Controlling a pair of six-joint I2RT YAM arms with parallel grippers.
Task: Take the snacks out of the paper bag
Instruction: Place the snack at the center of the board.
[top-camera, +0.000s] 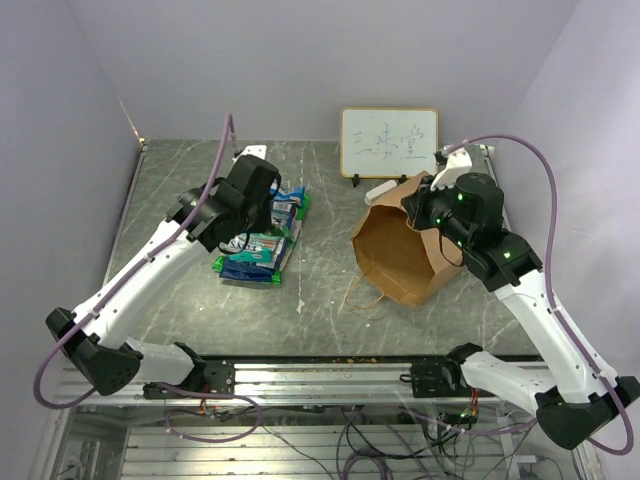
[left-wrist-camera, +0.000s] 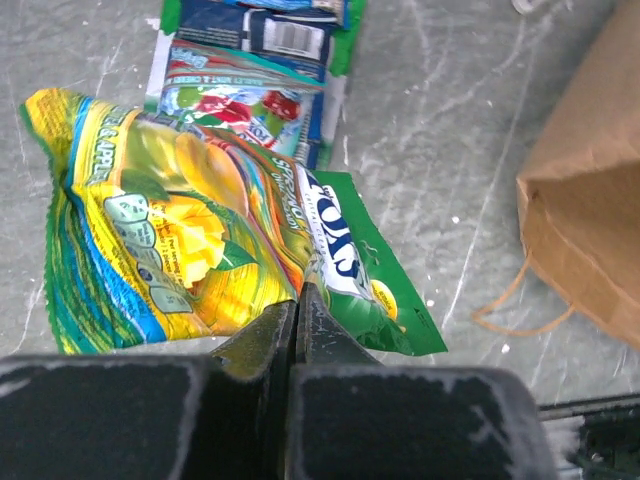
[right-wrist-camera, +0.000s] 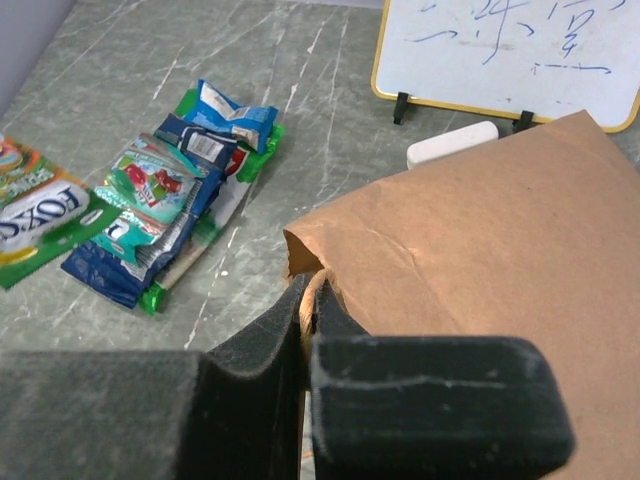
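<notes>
paper bag (top-camera: 405, 250): 1 | snack packets (right-wrist-camera: 165, 200): at least 6, overlap hides exact total | framed whiteboard (top-camera: 388, 143): 1 | white block (right-wrist-camera: 452, 143): 1 | arms: 2, left arm (top-camera: 150, 265), right arm (top-camera: 540, 300)

On the grey marbled desk (top-camera: 320, 290), a brown paper bag (top-camera: 400, 250) lies on its side at 3 o'clock, its mouth gaping toward 8 o'clock. The right gripper (top-camera: 425, 205) sits at the bag's 1 o'clock rim, jaws hidden. At 9 o'clock, the left gripper (top-camera: 258, 215) hangs over a pile of snack packets (top-camera: 255, 260). A whiteboard (top-camera: 388, 142) stands at 12 o'clock from the bag.
</notes>
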